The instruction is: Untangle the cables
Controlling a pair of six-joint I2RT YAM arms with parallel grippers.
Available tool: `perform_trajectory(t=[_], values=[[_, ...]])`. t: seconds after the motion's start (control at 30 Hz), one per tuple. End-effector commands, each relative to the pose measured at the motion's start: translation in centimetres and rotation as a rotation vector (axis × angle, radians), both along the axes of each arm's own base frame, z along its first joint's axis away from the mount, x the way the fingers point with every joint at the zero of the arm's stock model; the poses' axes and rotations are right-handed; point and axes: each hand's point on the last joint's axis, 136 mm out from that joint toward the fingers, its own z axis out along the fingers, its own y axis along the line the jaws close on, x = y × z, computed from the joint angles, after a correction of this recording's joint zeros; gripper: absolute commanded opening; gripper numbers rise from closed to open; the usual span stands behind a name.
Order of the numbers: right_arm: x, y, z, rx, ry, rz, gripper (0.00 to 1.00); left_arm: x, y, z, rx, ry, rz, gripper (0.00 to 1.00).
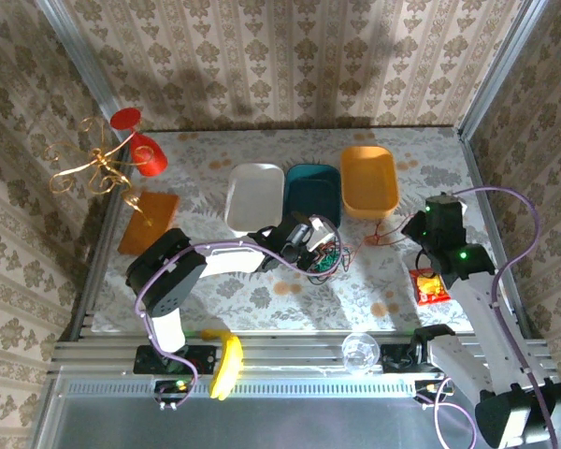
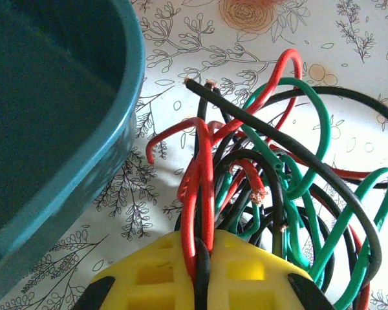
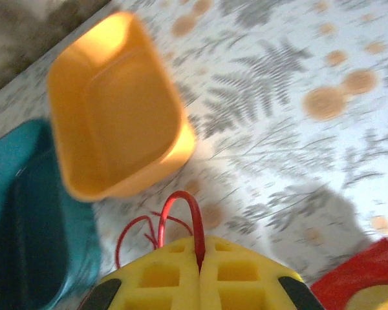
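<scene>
**Top view.** A tangle of thin red, green and black cables (image 1: 327, 259) lies near the middle of the floral-patterned counter (image 1: 262, 295). It sits just at 6 o'clock from a teal plastic tray (image 1: 312, 192). A white oblong plastic tray (image 1: 254, 195) sits at the teal tray's 9 o'clock and an orange plastic tray (image 1: 368, 180) at its 3 o'clock. The left arm (image 1: 229, 259) comes in from 9 o'clock and ends at the tangle. At the tangle's 3 o'clock a thin red cable (image 1: 381, 234) lies by the head of the right arm (image 1: 444, 229). Whether it joins the tangle cannot be told. A red snack packet (image 1: 430, 285) lies at 6 o'clock from that head.

**Left wrist view.** The yellow left fingers (image 2: 149, 278) at 6 o'clock are closed, with a red strand (image 2: 204, 187) and a black strand (image 2: 200, 271) pinched side by side between them. The rest of the tangle fans out toward 1 and 3 o'clock. Green strands (image 2: 291, 81) loop through it, and a bare-ended black length crosses it diagonally. The teal tray stands at 9 o'clock, close beside the cables.

**Right wrist view.** This view is blurred. The yellow right fingers (image 3: 161, 278) are shut on the red cable, which arches up out of them at 12 o'clock. The orange tray is at 11 o'clock, the teal tray at 9 o'clock and the red snack packet at 4 o'clock.
</scene>
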Motion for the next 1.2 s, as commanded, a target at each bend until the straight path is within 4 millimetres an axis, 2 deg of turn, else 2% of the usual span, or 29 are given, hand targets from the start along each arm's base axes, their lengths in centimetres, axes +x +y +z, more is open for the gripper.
perform_trajectory(t=[0.0,0.3,0.5,0.67,0.77,0.9,0.97,1.17], values=[[-0.9,-3.8,2.1,-0.102,-0.014,-0.168,0.0,-0.9,2.6,-2.7,0.101,0.057,0.033,0.0],[-1.9,-9.4,5.5,-0.253,0.019,-0.393,0.0,-0.9,3.6,-3.1,0.125,0.049,0.064,0.0],[-2.3,-12.6,7.0,-0.271,0.027,-0.485,0.0,-1.0,4.6,-3.7,0.149,0.047,0.088,0.0],[-3.1,-13.7,5.1,-0.204,0.072,-0.543,0.0,-1.1,6.0,-4.2,0.178,0.042,0.125,0.0],[-3.5,-14.5,4.8,-0.17,0.071,-0.567,0.0,-1.1,7.2,-4.5,0.195,0.044,0.165,0.0],[-4.8,-15.5,4.5,-0.146,0.08,-0.623,0.0,-0.3,10.0,-5.0,0.233,0.035,0.282,0.0],[-5.6,-16.0,3.8,-0.117,0.087,-0.657,0.0,-0.1,11.4,-5.2,0.247,0.036,0.344,0.0],[-7.3,-16.8,1.4,0.006,0.09,-0.747,0.0,0.4,14.0,-5.4,0.265,0.034,0.451,0.0]])
